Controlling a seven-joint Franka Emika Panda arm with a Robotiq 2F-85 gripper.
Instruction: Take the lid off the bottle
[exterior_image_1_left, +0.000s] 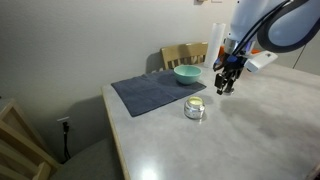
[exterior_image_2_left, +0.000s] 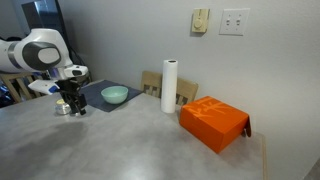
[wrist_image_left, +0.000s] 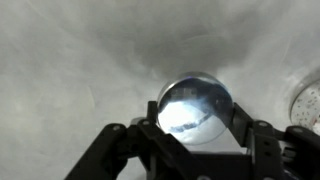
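Claw (exterior_image_1_left: 226, 88) tight on the lid (wrist_image_left: 195, 103), over the grey table (exterior_image_1_left: 270, 130) beside the edge of the mat (exterior_image_1_left: 150, 95), bottle (exterior_image_1_left: 195, 108) near.

Dim, soft indoor light, all views blurry. In the wrist view, white glare covers the lid (wrist_image_left: 195, 105), and the table (wrist_image_left: 80, 60) around it is unfocused.

Gripper (wrist_image_left: 195, 125) comes in from the bottom, 2 fingers (wrist_image_left: 148, 122) touching opposite sides of the round shiny lid (wrist_image_left: 195, 98). Grey table (wrist_image_left: 70, 60) behind. Pale round rim, probably the bottle (wrist_image_left: 311, 100), cut off at right edge, apart from lid.
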